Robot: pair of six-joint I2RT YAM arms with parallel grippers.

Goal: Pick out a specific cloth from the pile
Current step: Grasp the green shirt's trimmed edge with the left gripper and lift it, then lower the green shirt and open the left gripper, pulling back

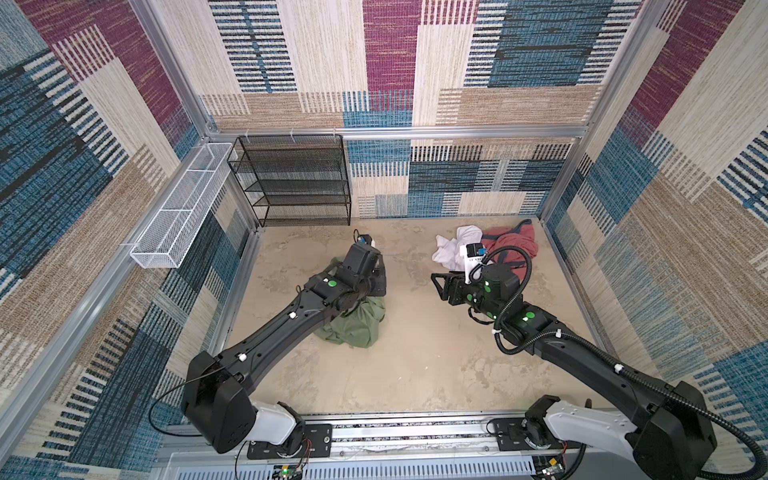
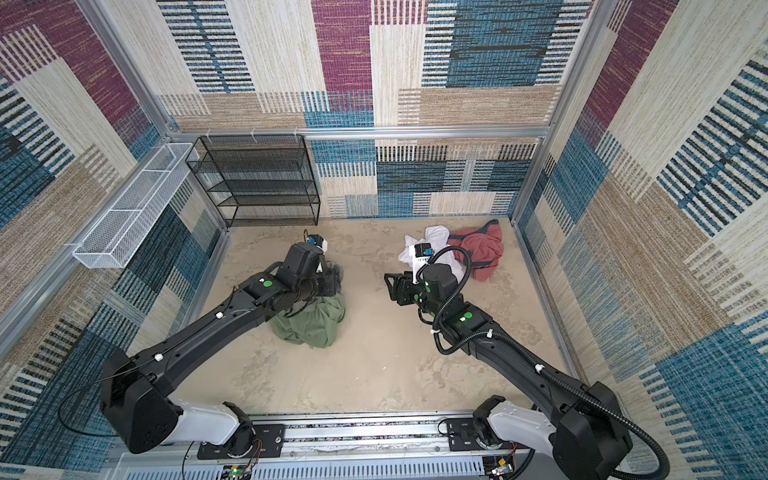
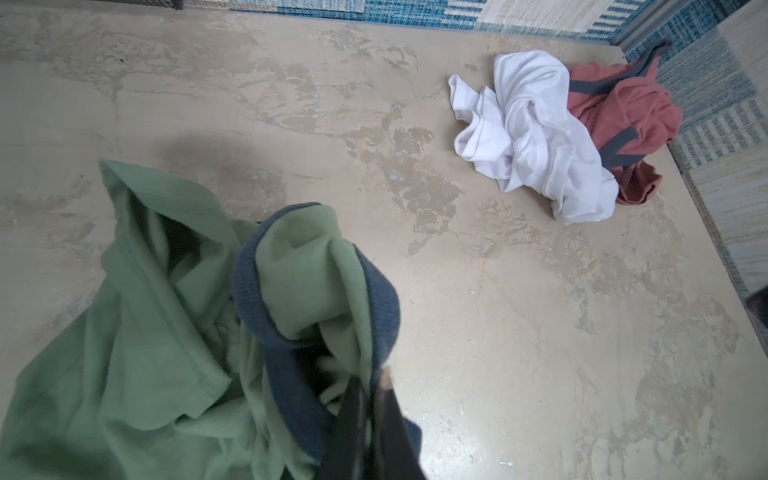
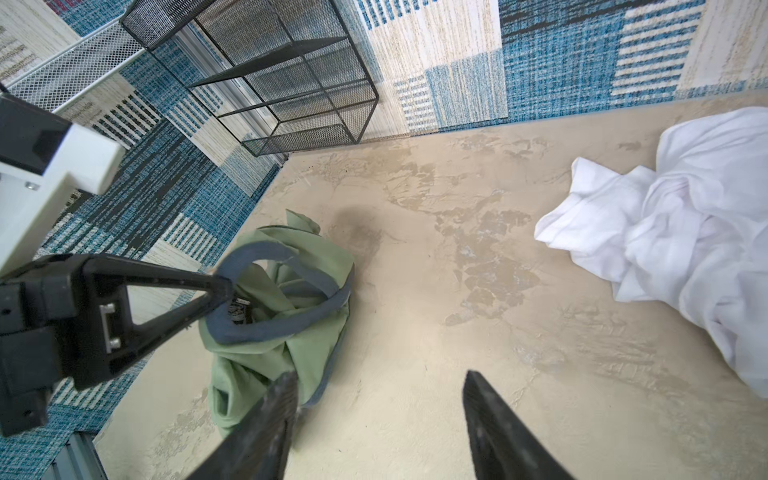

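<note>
The left gripper (image 3: 376, 382) pinches the large olive-green fabric cloth (image 3: 145, 332) by its trim (image 3: 286, 374); the right gripper (image 4: 380, 374) stands open, empty. This small pinch may slip under the cloth's weight.

My left arm (image 1: 266, 336) reaches toward one o'clock, left gripper (image 3: 376, 386) clamped; my right gripper (image 4: 380, 374), jaws parted, points toward nine o'clock.

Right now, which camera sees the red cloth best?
The left wrist view: the red cloth lies clear beside the white cloth. In both top views the right arm's cable covers part of it. The right wrist view misses it.
</note>
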